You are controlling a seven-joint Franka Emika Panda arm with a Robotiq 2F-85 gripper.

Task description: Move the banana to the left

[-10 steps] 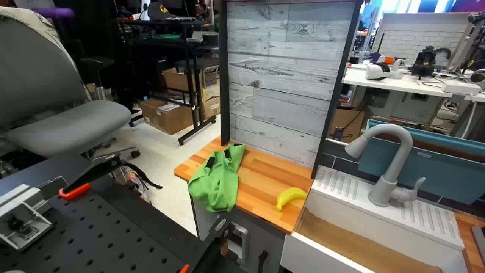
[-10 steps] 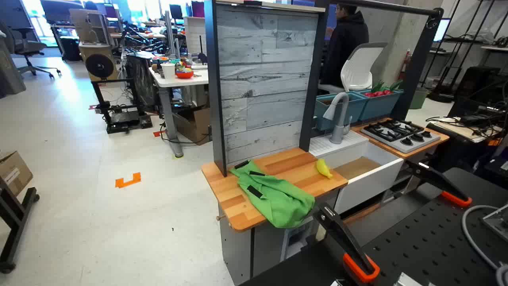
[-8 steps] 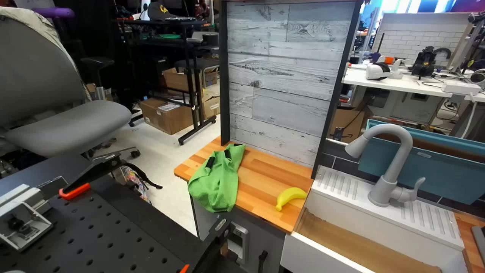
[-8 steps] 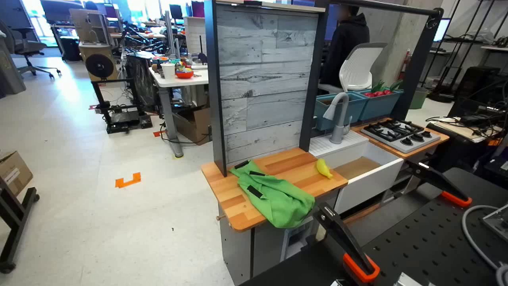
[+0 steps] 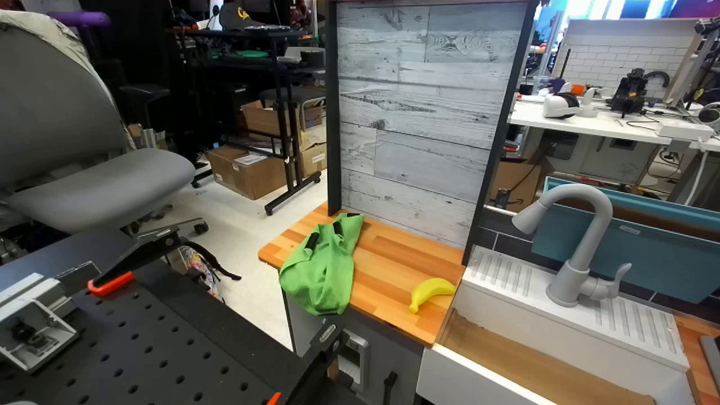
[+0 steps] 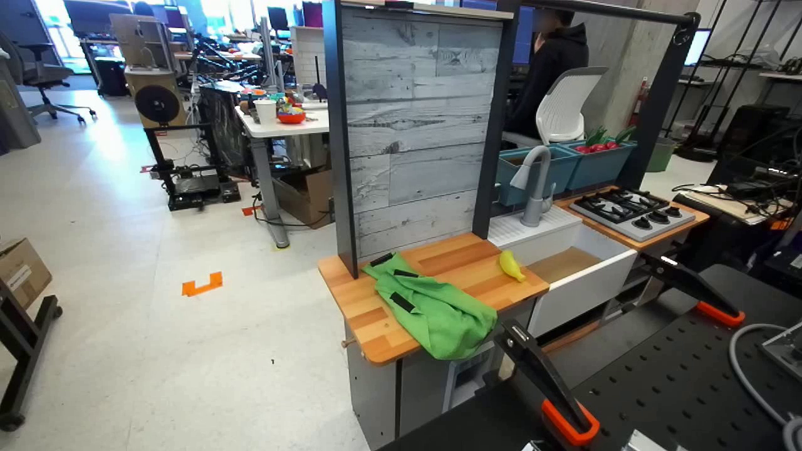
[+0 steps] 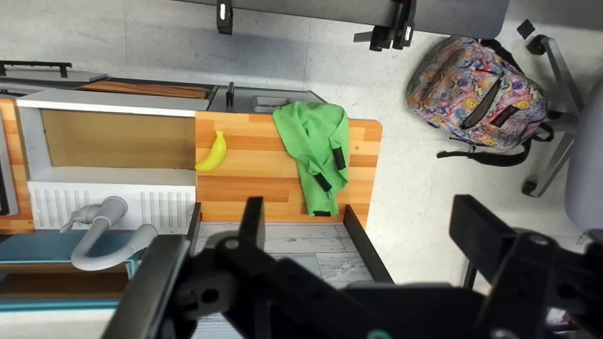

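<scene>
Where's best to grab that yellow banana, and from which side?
Probably the middle of the banana, from straight above. It lies on its side on the wooden counter, uncovered, narrowing toward one end. The open jaws would likely fit best across its width, one each side of the curve.

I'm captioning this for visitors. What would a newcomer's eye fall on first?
Probably the bright green cloth, hanging partly over the edge of the wooden counter. Next, likely the yellow banana, lying at the counter's end beside the sink. In the wrist view, the black tool looms open in the foreground.
</scene>
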